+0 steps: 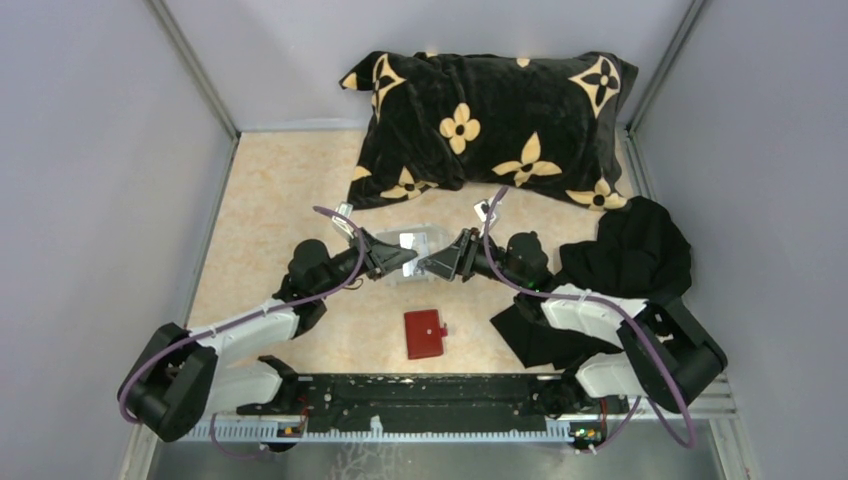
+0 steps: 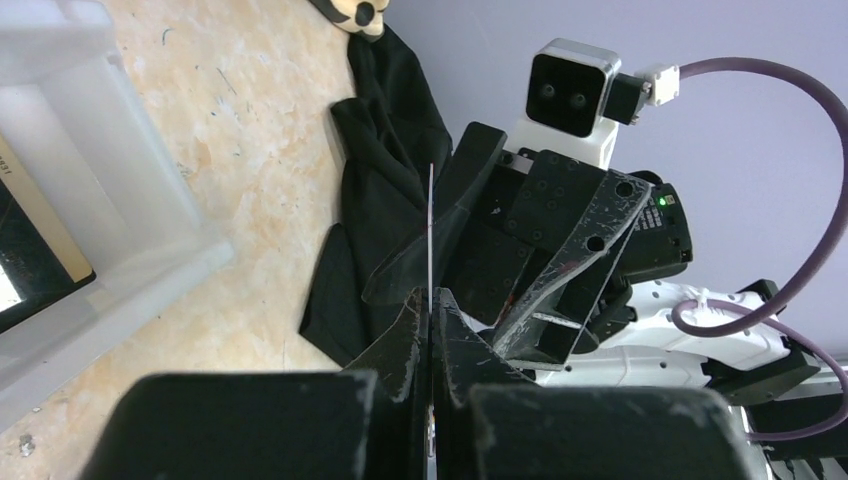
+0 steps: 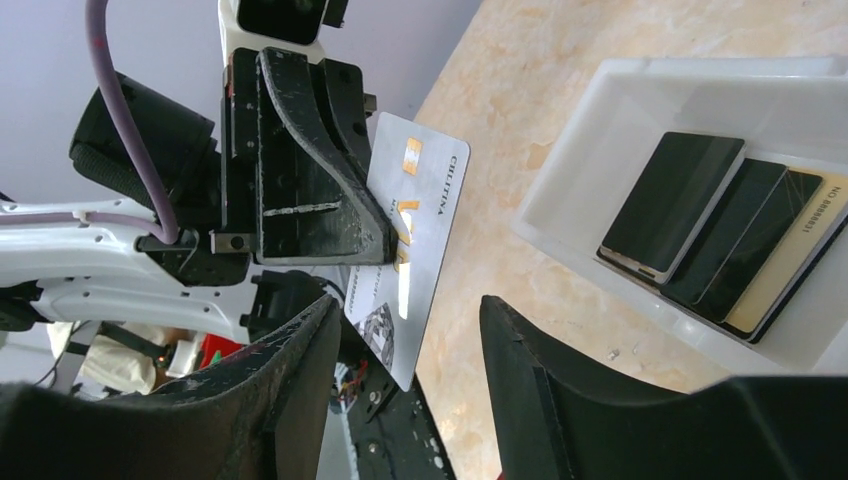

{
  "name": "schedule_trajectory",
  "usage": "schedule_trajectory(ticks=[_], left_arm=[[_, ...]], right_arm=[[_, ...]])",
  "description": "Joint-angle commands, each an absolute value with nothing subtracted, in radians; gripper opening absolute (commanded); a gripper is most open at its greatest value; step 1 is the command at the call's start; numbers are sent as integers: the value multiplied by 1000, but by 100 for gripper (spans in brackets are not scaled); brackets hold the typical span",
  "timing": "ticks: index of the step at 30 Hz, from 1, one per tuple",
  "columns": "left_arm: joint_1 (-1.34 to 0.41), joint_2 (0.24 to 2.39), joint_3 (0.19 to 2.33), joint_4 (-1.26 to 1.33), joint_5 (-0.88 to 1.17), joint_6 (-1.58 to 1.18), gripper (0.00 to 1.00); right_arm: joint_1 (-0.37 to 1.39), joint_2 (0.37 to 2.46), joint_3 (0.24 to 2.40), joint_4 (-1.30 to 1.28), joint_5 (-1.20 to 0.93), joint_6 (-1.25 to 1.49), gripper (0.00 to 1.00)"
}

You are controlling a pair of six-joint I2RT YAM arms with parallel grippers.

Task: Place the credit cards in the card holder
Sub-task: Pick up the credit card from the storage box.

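Left gripper (image 2: 430, 310) pinches a silvery credit card (image 3: 412, 240) with a gold chip, held on edge above the table (image 1: 280, 200). Right gripper (image 1: 447, 262) faces it, fingers spread wide. The red card holder (image 1: 424, 333) lies closed near the arm bases. Dark cards (image 3: 700, 230) lie in part of a white tray (image 3: 590, 140).

The card holder (image 1: 425, 333) lies before the tray (image 1: 432, 233), pillow (image 1: 490, 125) behind, cloth (image 1: 630, 255) at right.
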State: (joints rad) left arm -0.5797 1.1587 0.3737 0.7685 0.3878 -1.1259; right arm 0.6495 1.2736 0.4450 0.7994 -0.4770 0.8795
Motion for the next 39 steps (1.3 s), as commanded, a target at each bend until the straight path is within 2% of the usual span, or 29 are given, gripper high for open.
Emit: schedule_trajectory(ticks=[1, 6, 7, 10, 11, 14, 15, 16, 18, 19, 21, 23, 29, 33, 39], left_arm=[[-571, 1184, 356, 875, 437, -1159, 0], [-568, 1236, 326, 989, 468, -1202, 0], [-568, 1247, 324, 1007, 476, -1210, 0], [-565, 1270, 320, 1039, 492, -1221, 0], [-563, 1275, 316, 1044, 494, -1224, 0], [-557, 1274, 301, 1057, 488, -1236, 0], [-554, 1272, 299, 1058, 489, -1236, 4], [-550, 1268, 297, 1051, 489, -1231, 12], [-537, 1247, 289, 1004, 474, -1219, 36], [-530, 1229, 284, 964, 457, -1208, 42], [-523, 1176, 269, 852, 409, -1180, 51], [-523, 1111, 276, 709, 343, -1134, 55], [-527, 972, 308, 368, 190, -1030, 54], [-587, 964, 305, 278, 122, -999, 44], [-756, 1032, 329, 204, -21, -972, 39]], right_arm=[[634, 1314, 442, 951, -529, 923, 52], [633, 1363, 445, 1038, -572, 974, 35], [633, 1370, 444, 1051, -576, 979, 29], [628, 1388, 443, 1085, -593, 1004, 3], [626, 1395, 443, 1101, -601, 1013, 0], [621, 1414, 437, 1146, -620, 1044, 0], [619, 1419, 433, 1158, -622, 1053, 0], [618, 1421, 429, 1169, -625, 1060, 0], [612, 1412, 427, 1166, -627, 1064, 0], [609, 1400, 426, 1148, -627, 1058, 0], [607, 1362, 433, 1077, -618, 1024, 0], [607, 1311, 446, 959, -597, 970, 0], [623, 1163, 518, 445, -465, 776, 0], [753, 1128, 602, 123, -245, 659, 0], [912, 1175, 653, -91, 21, 681, 0]])
